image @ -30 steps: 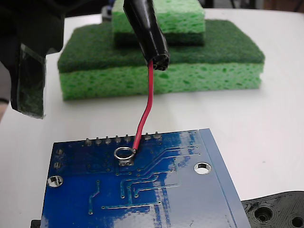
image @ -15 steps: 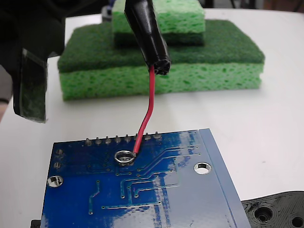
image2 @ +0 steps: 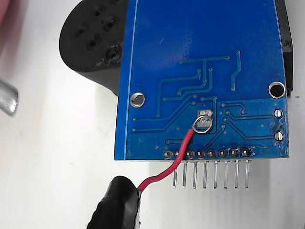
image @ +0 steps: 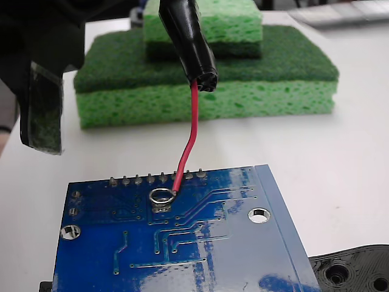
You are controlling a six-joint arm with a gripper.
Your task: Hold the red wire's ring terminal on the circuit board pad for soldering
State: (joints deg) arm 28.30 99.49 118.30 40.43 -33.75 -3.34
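Below the black-sleeved jaws (image: 203, 79) in the fixed view, the wire (image: 189, 137) runs down to the board (image: 182, 243), its ring (image: 160, 196) just above the pad (image: 161, 205).

Wrist view: ring (image2: 202, 124) overlaps pad (image2: 205, 116), up-right of the jaws, which are clenched on the wire.

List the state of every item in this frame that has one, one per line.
Red wire: held at its top end by the black end effector, hanging in a slight curve.
Ring terminal: held just above the board, overlapping the pad.
Circuit board: lying flat, trace side up, pins off one edge.
Green sponges: stacked, small one on large, untouched.
Black plastic part: partly under the board.
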